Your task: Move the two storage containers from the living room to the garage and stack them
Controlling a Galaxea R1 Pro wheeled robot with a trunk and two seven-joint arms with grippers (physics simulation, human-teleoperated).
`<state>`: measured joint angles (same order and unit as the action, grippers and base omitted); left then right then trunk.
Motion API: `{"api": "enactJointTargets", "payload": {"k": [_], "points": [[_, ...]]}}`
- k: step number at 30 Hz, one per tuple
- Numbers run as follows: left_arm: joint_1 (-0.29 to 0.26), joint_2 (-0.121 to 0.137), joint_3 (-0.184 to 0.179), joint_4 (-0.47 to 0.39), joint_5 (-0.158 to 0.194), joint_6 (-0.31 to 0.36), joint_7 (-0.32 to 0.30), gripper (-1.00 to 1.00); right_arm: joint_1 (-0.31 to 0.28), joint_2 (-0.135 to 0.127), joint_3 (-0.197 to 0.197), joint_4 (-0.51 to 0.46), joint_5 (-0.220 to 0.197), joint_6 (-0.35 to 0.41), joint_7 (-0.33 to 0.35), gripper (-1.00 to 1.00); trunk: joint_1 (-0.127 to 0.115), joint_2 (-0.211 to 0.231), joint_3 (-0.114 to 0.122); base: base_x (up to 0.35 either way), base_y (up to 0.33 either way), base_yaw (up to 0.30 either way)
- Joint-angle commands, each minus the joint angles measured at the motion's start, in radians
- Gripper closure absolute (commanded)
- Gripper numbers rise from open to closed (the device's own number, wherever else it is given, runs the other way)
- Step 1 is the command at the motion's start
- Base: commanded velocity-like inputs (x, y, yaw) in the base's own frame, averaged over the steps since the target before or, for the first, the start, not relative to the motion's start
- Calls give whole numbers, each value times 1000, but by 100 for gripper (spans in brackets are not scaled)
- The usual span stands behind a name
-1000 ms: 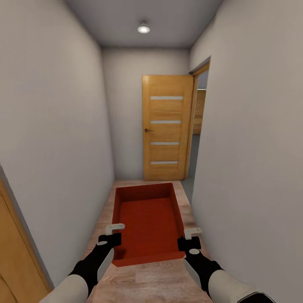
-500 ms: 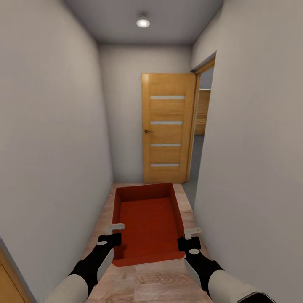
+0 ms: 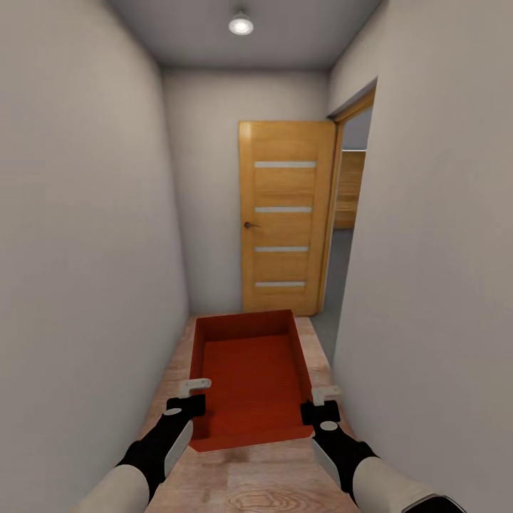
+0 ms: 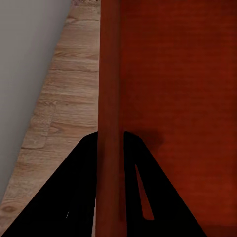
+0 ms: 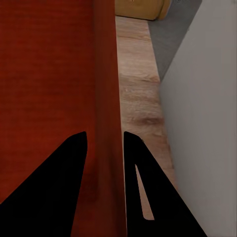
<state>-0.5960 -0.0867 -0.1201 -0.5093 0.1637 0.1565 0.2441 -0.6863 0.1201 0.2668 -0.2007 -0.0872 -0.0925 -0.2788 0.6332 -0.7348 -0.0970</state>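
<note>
A: What is seen to have altered over the last second?

B: The camera has been carried forward along the corridor. The striped wooden door (image 3: 286,217) is shown larger and nearer, and more of the opening (image 3: 349,214) beside it is exposed.

A: Anything else?

B: The ceiling lamp (image 3: 241,24) is placed higher in the head view, and the wooden frame once at the lower left edge has been passed.

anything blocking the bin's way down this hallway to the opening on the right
Nothing visible does. The bin is held by both grippers, left and right, one on each side wall. The wood floor ahead is bare up to the door, which stands swung open beside the doorway. What lies past the doorway is mostly hidden.
</note>
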Motion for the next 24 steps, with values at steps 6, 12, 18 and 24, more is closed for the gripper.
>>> {"api": "enactJointTargets", "payload": {"k": [6,12,18,24], "points": [[-1,0,10,-3,53,8,26,100,-1,54,-28,-2,-2,-6,3,100,1,-1,-2,326,1,0],[-1,0,10,-3,53,8,26,100,-1,54,-28,-2,-2,-6,3,100,1,-1,-2,326,52,0],[-1,0,10,-3,53,8,26,100,-1,54,-29,-2,-3,-3,3,100,1,-1,-2,326,74,0],[-1,-1,10,-3,53,8,26,100,-1,54,-28,-2,-2,-4,3,100,1,-1,-2,326,77,0]]}}
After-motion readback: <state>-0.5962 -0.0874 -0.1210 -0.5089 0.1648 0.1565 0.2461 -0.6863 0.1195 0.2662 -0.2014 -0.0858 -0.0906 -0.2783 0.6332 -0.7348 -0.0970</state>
